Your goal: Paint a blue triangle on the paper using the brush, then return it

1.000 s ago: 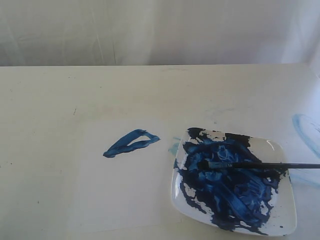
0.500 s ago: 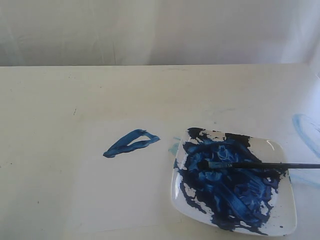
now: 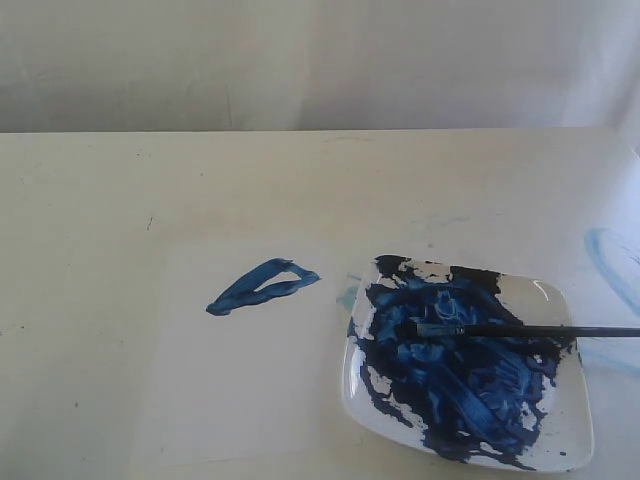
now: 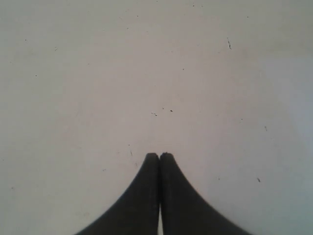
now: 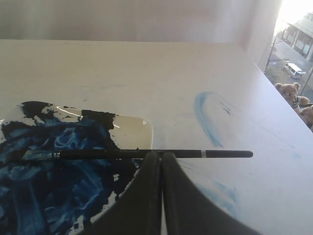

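Black-handled brush is being left unmoved across the plate, four o'clock from the blue triangle, with left gripper and right gripper being kept closed, empty: the task is being judged done

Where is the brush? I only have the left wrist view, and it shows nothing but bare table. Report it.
Observer: The brush lies across the square white plate. Its bristles are in the blue paint and its handle sticks out past the rim.
Operator: Now give me the right hand.
Observer: The right hand is shut, with its tips right by the brush handle. I cannot tell whether they touch it.
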Tool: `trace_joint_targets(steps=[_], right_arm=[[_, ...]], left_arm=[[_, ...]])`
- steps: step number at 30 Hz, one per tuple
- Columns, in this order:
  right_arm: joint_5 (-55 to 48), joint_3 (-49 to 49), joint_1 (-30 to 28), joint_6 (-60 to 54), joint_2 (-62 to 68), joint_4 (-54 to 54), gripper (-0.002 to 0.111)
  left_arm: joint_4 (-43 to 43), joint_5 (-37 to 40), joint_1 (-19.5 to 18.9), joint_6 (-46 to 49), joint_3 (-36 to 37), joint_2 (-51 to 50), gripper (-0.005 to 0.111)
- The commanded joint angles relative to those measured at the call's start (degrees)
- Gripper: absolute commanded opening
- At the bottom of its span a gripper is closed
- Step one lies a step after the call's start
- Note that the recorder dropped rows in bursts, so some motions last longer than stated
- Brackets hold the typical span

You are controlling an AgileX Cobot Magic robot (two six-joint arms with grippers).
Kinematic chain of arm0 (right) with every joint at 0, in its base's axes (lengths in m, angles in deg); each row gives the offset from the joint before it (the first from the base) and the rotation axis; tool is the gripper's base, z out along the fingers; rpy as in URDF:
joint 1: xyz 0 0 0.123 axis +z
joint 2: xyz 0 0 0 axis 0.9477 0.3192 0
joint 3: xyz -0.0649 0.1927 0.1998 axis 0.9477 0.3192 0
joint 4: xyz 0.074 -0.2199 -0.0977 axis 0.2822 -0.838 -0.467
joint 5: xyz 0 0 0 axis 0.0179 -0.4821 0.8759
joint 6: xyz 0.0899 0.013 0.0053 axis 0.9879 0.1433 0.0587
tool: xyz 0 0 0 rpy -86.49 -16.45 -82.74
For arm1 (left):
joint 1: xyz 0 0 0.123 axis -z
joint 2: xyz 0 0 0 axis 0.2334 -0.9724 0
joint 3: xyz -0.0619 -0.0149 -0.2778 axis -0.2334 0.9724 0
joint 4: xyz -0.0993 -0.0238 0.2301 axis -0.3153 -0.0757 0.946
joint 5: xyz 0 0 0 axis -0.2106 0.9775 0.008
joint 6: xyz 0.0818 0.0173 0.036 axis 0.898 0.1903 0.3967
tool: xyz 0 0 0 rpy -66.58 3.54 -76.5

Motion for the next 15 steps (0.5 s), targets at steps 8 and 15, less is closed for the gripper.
trace_joint_targets(steps=[8, 15], right_arm=[[0.52, 0.14, 0.16, 0.04, -0.38, -0.03, 0.0], [0.52, 0.14, 0.16, 0.04, -0.38, -0.03, 0.0]], left_arm=[[1.42, 0.05, 0.06, -1.55, 0.23, 0.3, 0.0], [2.06, 0.16, 0.06, -1.53, 0.23, 0.3, 0.0]])
